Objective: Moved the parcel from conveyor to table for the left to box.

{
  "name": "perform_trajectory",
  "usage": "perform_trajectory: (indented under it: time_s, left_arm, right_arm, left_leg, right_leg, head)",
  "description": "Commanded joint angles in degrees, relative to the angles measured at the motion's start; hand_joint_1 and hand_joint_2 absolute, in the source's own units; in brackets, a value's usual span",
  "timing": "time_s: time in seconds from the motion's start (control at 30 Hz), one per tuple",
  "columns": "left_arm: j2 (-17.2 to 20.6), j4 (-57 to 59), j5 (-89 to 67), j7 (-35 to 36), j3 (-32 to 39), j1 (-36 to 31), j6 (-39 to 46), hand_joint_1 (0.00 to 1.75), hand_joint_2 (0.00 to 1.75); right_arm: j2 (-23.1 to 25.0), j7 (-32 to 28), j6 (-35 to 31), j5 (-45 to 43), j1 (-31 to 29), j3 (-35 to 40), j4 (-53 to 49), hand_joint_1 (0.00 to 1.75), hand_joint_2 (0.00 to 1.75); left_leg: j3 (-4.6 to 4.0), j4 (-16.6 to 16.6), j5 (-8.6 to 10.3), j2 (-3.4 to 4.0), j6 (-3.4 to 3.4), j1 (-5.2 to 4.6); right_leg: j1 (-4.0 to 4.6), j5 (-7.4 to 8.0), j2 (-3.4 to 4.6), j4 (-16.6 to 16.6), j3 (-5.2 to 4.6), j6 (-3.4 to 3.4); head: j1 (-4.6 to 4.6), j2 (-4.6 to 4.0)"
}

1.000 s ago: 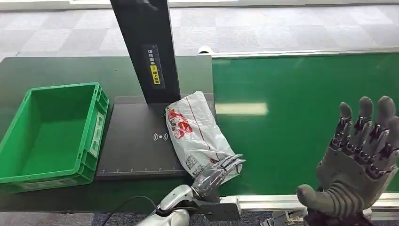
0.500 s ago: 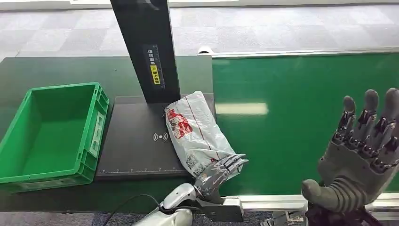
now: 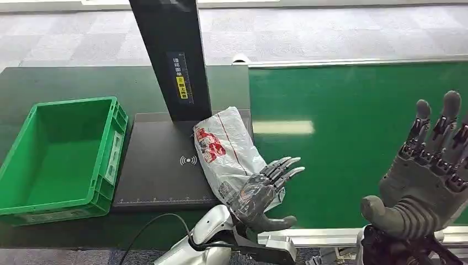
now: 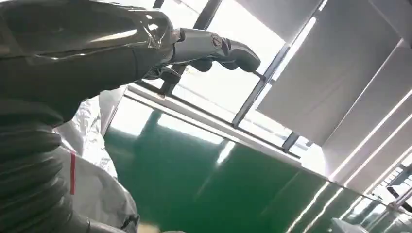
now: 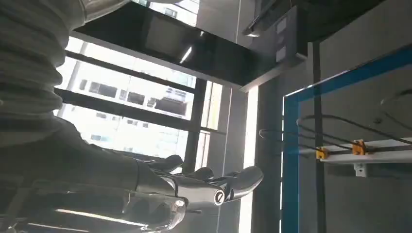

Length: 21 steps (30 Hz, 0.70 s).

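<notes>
Parcel (image 3: 227, 149) on the table — left hand (image 3: 264, 193) spread beside it.

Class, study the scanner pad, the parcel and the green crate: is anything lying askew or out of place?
Yes. The white parcel lies at a slant, half on the black scanner pad and overhanging onto the green conveyor belt. It is crumpled. The green crate sits square beside the pad, with nothing in it.

white parcel (image 3: 229, 152) with red print, green crate (image 3: 60, 157), green conveyor (image 3: 353, 138)
</notes>
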Motion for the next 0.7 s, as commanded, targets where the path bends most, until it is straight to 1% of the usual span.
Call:
perform_trajectory:
  time_s: [0.03,0.07,0.2,0.23,0.3,0.33,0.4,0.43,0.47,0.53,0.6,0.63,0.7]
  left_arm:
    - [1.2,5.8,-8.7,5.6,-3.8,-3.8,2.5,0.0,1.75]
    - [0.6,8.8,-10.6,7.3,-4.0,-4.8,2.2,0.0,1.75]
    - [0.4,10.0,-10.6,7.0,-3.8,-5.0,2.9,0.0,1.75]
    - [-0.1,12.1,-10.5,7.5,-3.6,-5.6,1.4,0.0,1.75]
    - [-1.1,18.8,-13.1,10.5,-3.9,-7.4,-0.9,0.0,1.75]
    - [-1.5,20.9,-13.6,10.9,-3.7,-7.7,-0.5,0.0,1.75]
    - [-2.5,29.0,-16.9,14.0,-3.5,-9.3,3.1,0.0,1.75]
    - [-2.5,32.1,-18.8,17.0,-3.8,-9.9,3.6,0.0,1.75]
    - [-2.3,33.5,-18.6,17.6,-2.5,-9.9,5.3,0.0,1.75]
    - [-1.3,35.4,-19.1,20.1,-1.4,-10.2,5.1,0.0,1.75]
    - [-0.8,35.6,-19.2,19.8,-0.5,-10.5,5.1,0.0,1.75]
    - [-0.7,35.8,-19.4,21.1,-0.1,-10.7,4.9,0.0,1.75]
    - [-0.2,35.7,-19.8,23.7,1.8,-11.2,5.1,0.0,1.75]
  right_arm:
    - [1.1,0.4,0.5,0.4,-2.6,-2.6,3.5,0.0,1.75]
    - [1.2,0.4,0.6,0.4,-2.7,-2.6,3.7,0.0,1.75]
    - [1.2,0.4,0.6,0.4,-2.7,-2.6,3.8,0.0,1.75]
    - [1.1,0.4,0.8,0.4,-2.8,-2.6,3.9,0.0,1.75]
    - [1.2,0.4,1.0,0.4,-3.2,-2.7,4.5,0.0,1.75]
    - [1.2,0.4,1.1,0.3,-3.3,-2.7,4.7,0.0,1.75]
    - [1.0,0.3,1.1,0.0,-3.7,-2.3,5.6,0.0,1.75]
    - [0.7,0.3,1.2,-0.1,-3.9,-1.7,6.3,0.0,1.75]
    - [0.2,0.2,0.9,-0.3,-4.0,-1.0,6.9,0.0,1.75]
    - [-0.4,-0.2,0.3,-0.7,-4.3,-0.1,8.1,0.0,1.75]
    - [-0.8,-0.5,-0.1,-1.0,-4.5,0.3,8.7,0.0,1.75]
    - [-0.9,-0.5,-0.3,-1.1,-4.5,0.4,8.8,0.0,1.75]
    - [-1.1,-0.7,-1.1,-0.9,-4.3,0.8,8.5,0.0,1.75]
  left_leg:
    - [-0.05,0.0,0.08,0.02,0.01,0.02]
    - [-0.02,0.0,0.04,0.01,0.01,0.03]
    - [-0.04,0.0,0.11,0.0,0.03,0.02]
    - [-0.05,0.0,0.08,0.02,0.03,0.03]
    - [-0.06,0.0,0.11,0.01,0.03,0.03]
    - [-0.01,0.0,0.08,-0.03,0.03,0.03]
    - [0.02,-0.1,0.12,-0.01,0.04,0.02]
    - [0.04,-0.1,0.1,0.03,0.04,0.03]
    - [0.07,0.0,0.06,0.05,0.03,0.03]
    - [0.06,-0.1,0.1,0.13,0.03,0.04]
    - [0.07,0.0,0.04,0.15,0.02,0.03]
    - [-0.01,-0.1,0.11,0.21,0.02,0.04]
    - [0.01,0.0,0.04,0.07,0.02,0.02]
  right_leg:
    - [0.03,0.1,0.01,-0.1,-0.05,-0.04]
    - [0.04,0.06,0.01,0.0,-0.01,-0.03]
    - [0.03,0.12,-0.01,-0.1,-0.03,-0.05]
    - [0.04,0.1,0.01,-0.1,-0.03,-0.04]
    - [0.05,0.13,0.0,-0.1,-0.05,-0.05]
    - [0.04,0.09,-0.03,-0.1,0.0,-0.04]
    - [0.04,0.13,-0.02,-0.1,0.03,-0.04]
    - [0.04,0.13,0.02,-0.1,0.05,-0.04]
    - [0.03,0.09,0.05,-0.1,0.06,-0.04]
    - [0.05,0.15,0.12,-0.1,0.03,-0.05]
    - [0.03,0.09,0.14,-0.1,0.03,-0.04]
    - [0.06,0.18,0.19,-0.1,-0.06,-0.06]
    - [0.03,0.06,0.06,0.0,0.0,-0.03]
  head:
    - [-0.02,0.0]
    - [-0.02,0.0]
    - [-0.02,0.0]
    - [-0.02,0.0]
    - [-0.02,0.0]
    - [-0.04,0.0]
    - [-0.02,0.0]
    - [-0.04,0.0]
    - [-0.04,0.0]
    - [-0.02,0.0]
    - [-0.04,0.0]
    - [-0.02,0.0]
    - [-0.04,0.0]
